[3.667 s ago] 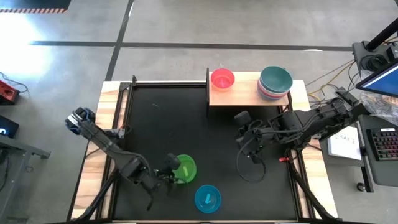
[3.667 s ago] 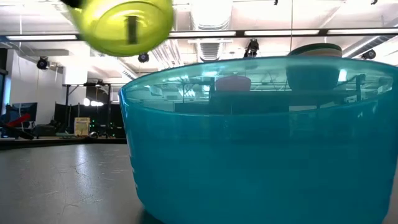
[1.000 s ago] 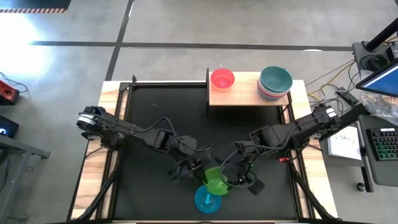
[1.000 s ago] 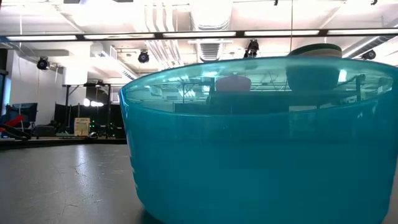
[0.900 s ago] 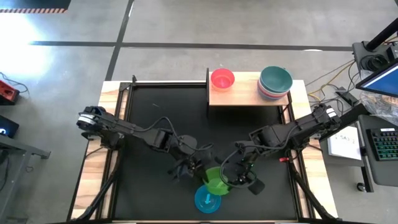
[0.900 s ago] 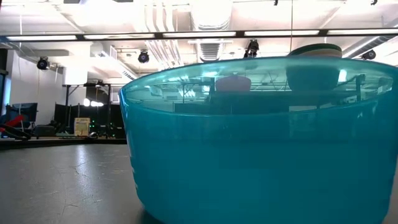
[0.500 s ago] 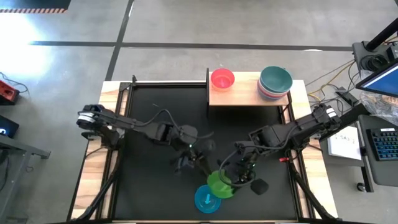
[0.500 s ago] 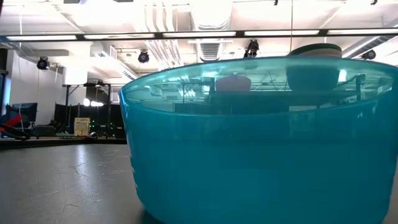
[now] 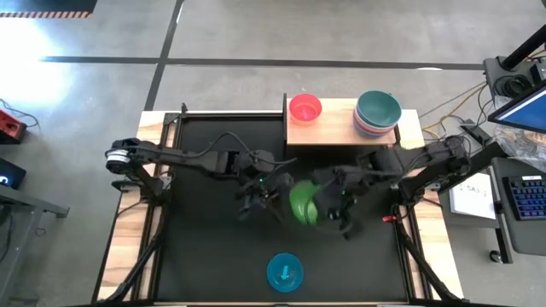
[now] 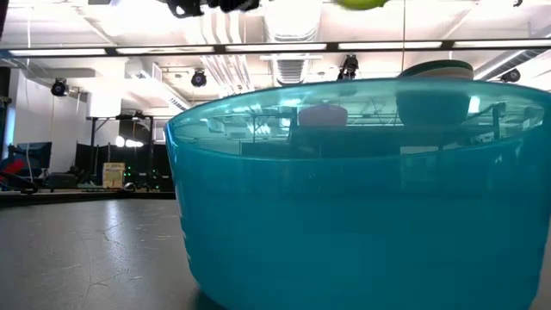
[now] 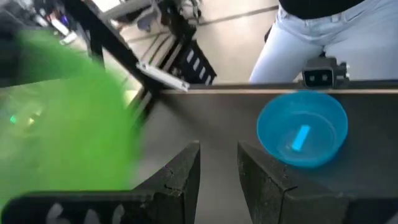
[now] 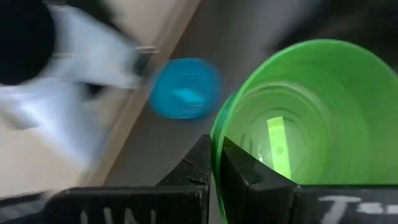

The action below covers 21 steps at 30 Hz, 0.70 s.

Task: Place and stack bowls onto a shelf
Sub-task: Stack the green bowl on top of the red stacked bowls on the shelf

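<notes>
Right tool is clamped on the rim of the green bowl, one finger inside the wall and one outside, as the right wrist view shows. The bowl is tilted on its side, held above the middle of the black tabletop, in front of the shelf.

Left tool sits just beside the green bowl on its left side. Its fingers stand apart with nothing between them; the green bowl fills the edge of the left wrist view as a blur, off to one side of the fingers.

Cyan bowl stands upright on the tabletop near the front edge, well apart from both tools. It fills most of the low view, directly before that camera.

On the pale wood shelf at the back of the tabletop: a red bowl alone at the left end, and a stack of bowls with a teal bowl on top toward the right end. Colours lower in the stack cannot be told for certain.

A person's legs in pale trousers show beyond the tabletop in the left wrist view.
</notes>
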{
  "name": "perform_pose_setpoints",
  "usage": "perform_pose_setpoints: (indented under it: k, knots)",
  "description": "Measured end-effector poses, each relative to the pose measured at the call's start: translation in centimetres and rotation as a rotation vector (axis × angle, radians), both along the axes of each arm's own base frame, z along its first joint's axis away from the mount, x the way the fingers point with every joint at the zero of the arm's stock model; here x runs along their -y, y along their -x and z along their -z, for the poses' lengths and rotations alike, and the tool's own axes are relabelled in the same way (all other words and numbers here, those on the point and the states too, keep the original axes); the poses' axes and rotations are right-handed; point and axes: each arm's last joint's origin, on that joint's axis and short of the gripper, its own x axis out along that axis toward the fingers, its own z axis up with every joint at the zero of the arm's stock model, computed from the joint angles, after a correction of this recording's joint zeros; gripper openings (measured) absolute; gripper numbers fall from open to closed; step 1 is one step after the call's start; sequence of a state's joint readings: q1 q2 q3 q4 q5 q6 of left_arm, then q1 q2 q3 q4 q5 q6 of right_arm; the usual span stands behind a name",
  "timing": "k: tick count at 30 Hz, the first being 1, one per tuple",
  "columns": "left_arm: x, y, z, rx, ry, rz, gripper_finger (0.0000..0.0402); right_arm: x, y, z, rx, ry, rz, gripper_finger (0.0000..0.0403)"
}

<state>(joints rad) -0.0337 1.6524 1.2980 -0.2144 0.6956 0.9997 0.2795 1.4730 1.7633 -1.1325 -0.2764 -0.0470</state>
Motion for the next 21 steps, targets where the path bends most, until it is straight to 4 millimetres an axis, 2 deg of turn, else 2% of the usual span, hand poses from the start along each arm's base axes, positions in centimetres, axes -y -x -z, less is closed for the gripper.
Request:
perform_pose_setpoints:
  k: [2,5,9,14,21]
  knots:
    - [-0.5,0.2,0.3,-0.043,0.004,-0.019,0.0089,1.6,0.2,-0.8,0.043,0.119,0.070,0.0008]
    - [-1.2,0.7,0.3,-0.130,0.012,-0.079,0.0089,4.4,0.3,-1.4,0.033,0.201,0.165,0.0009]
    - [-2.2,1.9,0.0,-0.231,-0.070,-0.265,0.0089,9.0,0.2,-1.3,0.014,0.280,0.287,0.0009]
    - [-3.1,3.0,-1.3,-0.263,-0.140,-0.672,0.0089,15.5,1.1,-1.6,0.009,0.439,0.481,0.0008]
    - [-4.6,3.2,-2.2,-0.202,0.034,-1.334,0.0089,23.3,1.6,-1.7,0.109,0.409,0.703,0.0008]
